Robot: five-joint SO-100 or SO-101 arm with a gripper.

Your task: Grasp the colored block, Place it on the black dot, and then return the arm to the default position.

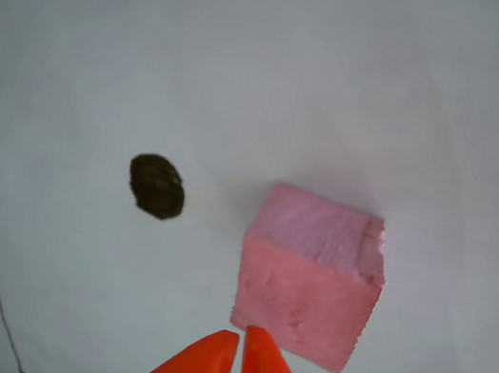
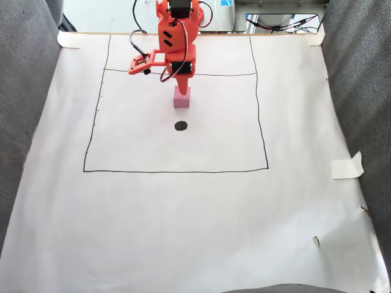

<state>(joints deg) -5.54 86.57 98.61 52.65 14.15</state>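
- the pincer [image 1: 237,341] is coming in from the bottom edge of the other view as two bright orange pointed tips, and they are sitting almost together with only a thin slit between them, so it is closed and gripping nothing.
- the tips are lying just at the lower near edge of the pink foam cube [image 1: 311,275]; whether they are touching it cannot be told.
- in the fixed view the orange arm [image 2: 175,36] is reaching down from the top, with the pincer [image 2: 182,84] pointing down right above the pink foam cube [image 2: 181,97].
- the cube is resting on the white paper sheet [image 2: 195,220] covering the table, inside a square drawn in thin black line [image 2: 177,171].
- the black dot [image 1: 157,186] is lying apart from the cube, to its left in the other view; in the fixed view the black dot [image 2: 181,126] is sitting just below the cube, uncovered.
- the cube's edges are looking rough and chipped at the top right corner in the other view.
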